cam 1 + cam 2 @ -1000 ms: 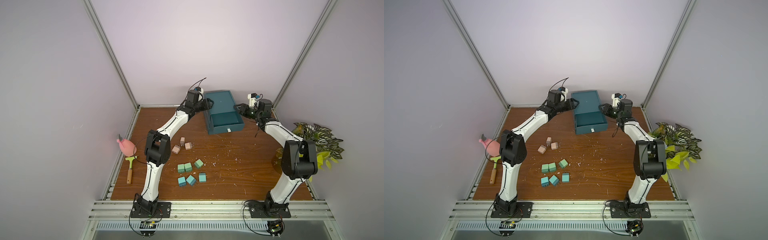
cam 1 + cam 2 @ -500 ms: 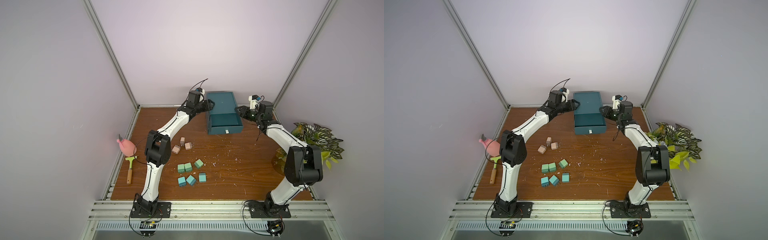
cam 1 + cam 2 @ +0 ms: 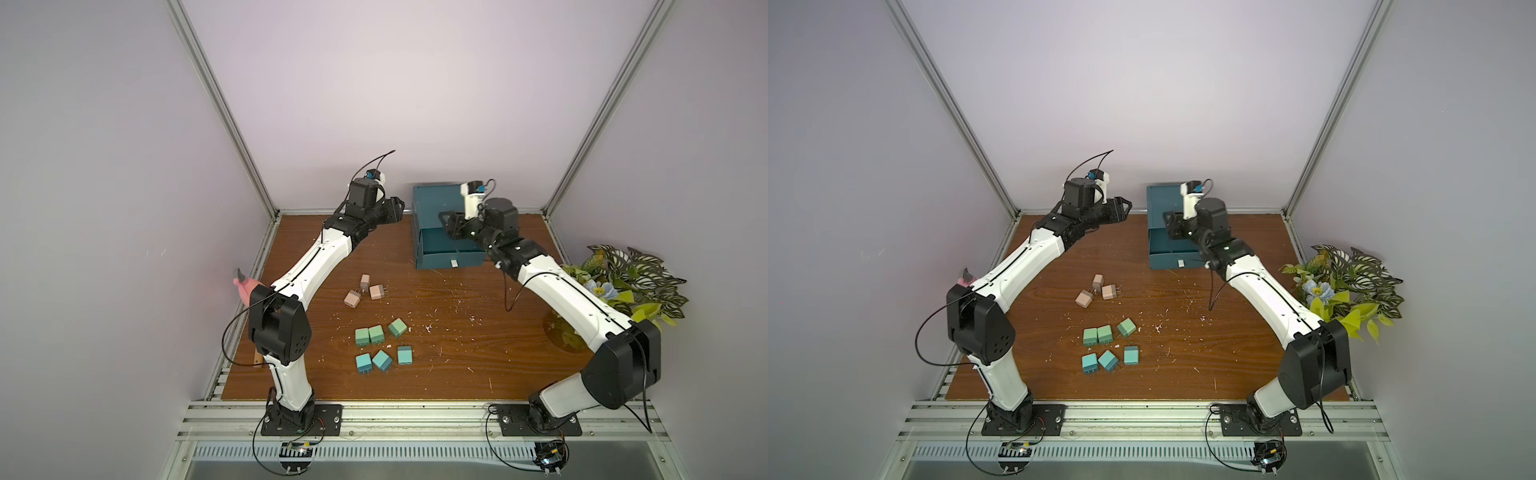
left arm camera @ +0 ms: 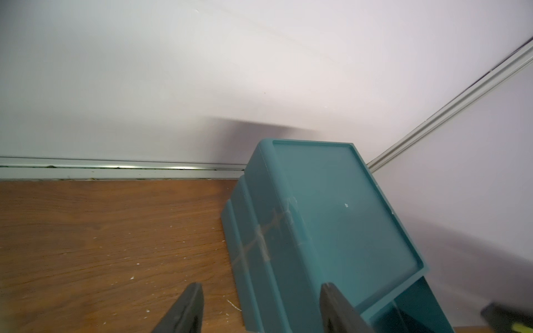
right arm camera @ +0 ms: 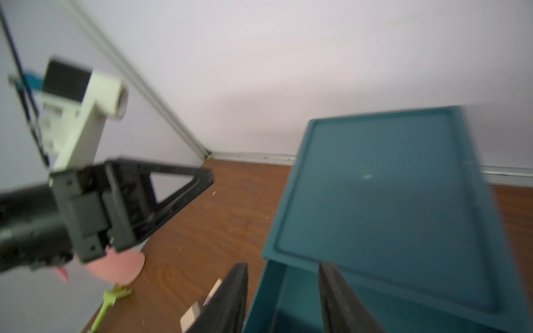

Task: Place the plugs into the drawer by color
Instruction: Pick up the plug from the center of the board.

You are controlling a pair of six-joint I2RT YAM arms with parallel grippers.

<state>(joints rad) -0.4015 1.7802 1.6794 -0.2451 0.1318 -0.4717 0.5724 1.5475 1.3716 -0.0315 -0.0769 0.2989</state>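
Note:
The dark teal drawer point(image 3: 436, 203) point(image 3: 1163, 203) chest stands at the back of the table with its top drawer pulled out; the inside looks bare. The plugs lie mid-table in three clusters: pink-beige point(image 3: 376, 291), light green point(image 3: 376, 334), turquoise point(image 3: 382, 360). My left gripper point(image 3: 398, 208) point(image 4: 261, 287) is open, just left of the chest and apart from it. Over the pulled-out drawer hangs my right gripper point(image 3: 446, 222) point(image 5: 282, 265), open and holding nothing. In the right wrist view the drawer point(image 5: 383, 187) side wall shows between its fingers.
A pink toy point(image 3: 245, 286) and a green-headed tool lie at the left table edge, partly behind my left arm. A leafy plant point(image 3: 623, 286) fills the right edge. The back wall rises directly behind the chest. White flecks dot the wooden table point(image 3: 457, 353).
My right gripper has moved left from the chest's right side to above the pulled-out drawer. My left gripper has drawn back a little to the left, away from the chest.

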